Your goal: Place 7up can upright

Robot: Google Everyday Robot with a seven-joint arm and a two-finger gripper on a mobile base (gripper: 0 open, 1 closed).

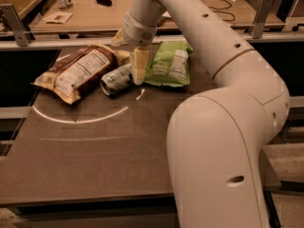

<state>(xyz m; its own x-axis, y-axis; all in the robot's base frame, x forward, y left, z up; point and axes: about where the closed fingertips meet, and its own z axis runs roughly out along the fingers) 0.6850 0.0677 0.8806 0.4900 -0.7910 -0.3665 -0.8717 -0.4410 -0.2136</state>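
The 7up can (115, 80) lies on its side on the brown table (95, 146), silver top facing front-left. It rests between a brown snack bag and a light-green snack bag. My gripper (138, 79) reaches down from the arm at the can's right end, touching or almost touching it. The gripper hides the can's far end.
The brown snack bag (76, 71) lies left of the can, touching it. The light-green snack bag (169, 64) lies to its right. My arm's large white body (223, 156) covers the table's right side. A metal rail (57, 42) and another table lie behind.
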